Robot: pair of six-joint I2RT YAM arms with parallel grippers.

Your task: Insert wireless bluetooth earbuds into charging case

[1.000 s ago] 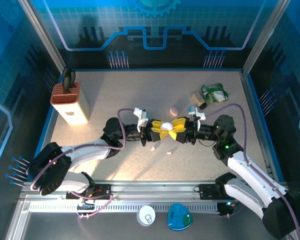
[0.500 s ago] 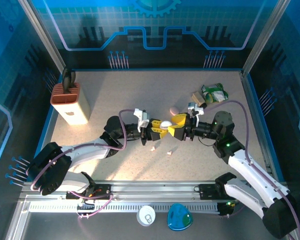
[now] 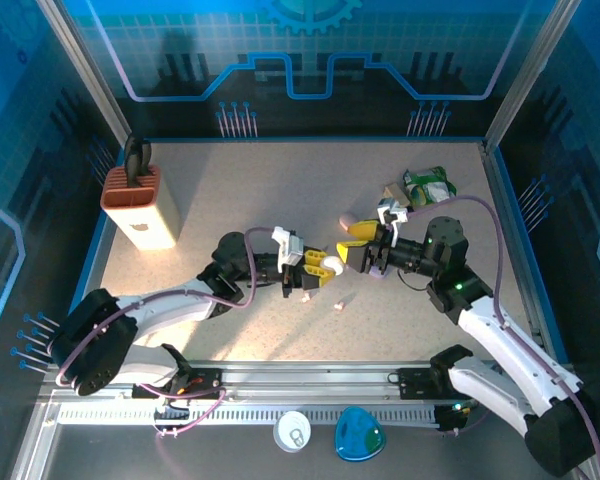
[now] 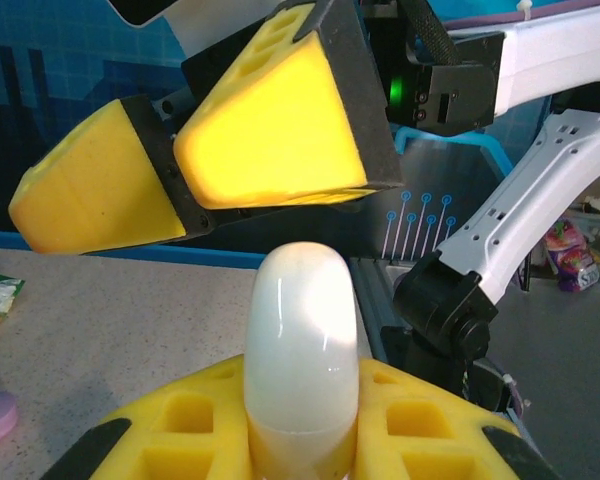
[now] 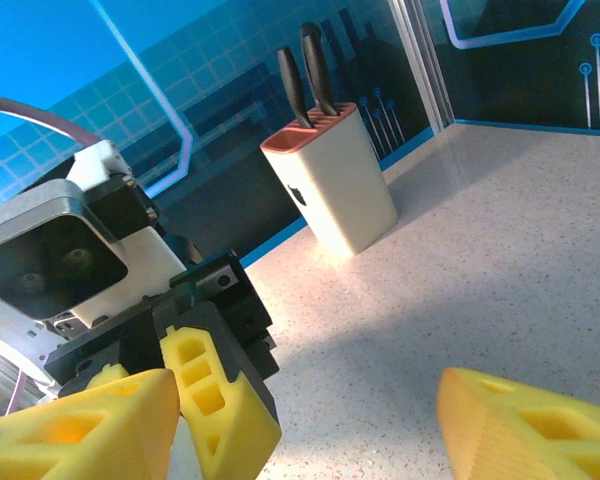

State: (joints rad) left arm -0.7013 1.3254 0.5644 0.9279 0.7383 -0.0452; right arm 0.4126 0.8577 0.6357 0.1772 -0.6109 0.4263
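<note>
My left gripper (image 3: pixel 320 266) is shut on a white pebble-shaped charging case (image 3: pixel 331 265) high above the table's middle. In the left wrist view the case (image 4: pixel 300 350) stands up between my yellow pads (image 4: pixel 430 420). My right gripper (image 3: pixel 353 248) hangs open just right of the case, apart from it, with nothing between its fingers (image 4: pixel 265 130). In the right wrist view its jaws (image 5: pixel 305 430) stand wide, with the left gripper's pad (image 5: pixel 215 395) beside them. Two tiny pale earbuds (image 3: pixel 307 296) (image 3: pixel 337 303) lie on the table in front of the grippers.
A pink pebble-shaped case (image 3: pixel 346 219) lies behind the right gripper. Snack packets (image 3: pixel 427 186) and a brown item (image 3: pixel 398 199) sit at the back right. A knife block (image 3: pixel 140 206) stands at the left. A white and a blue object (image 3: pixel 359 436) lie past the front rail.
The right gripper has let go of the white case, opened its jaws and moved toward the back of the table. The left gripper has kept the case and moved slightly down.
</note>
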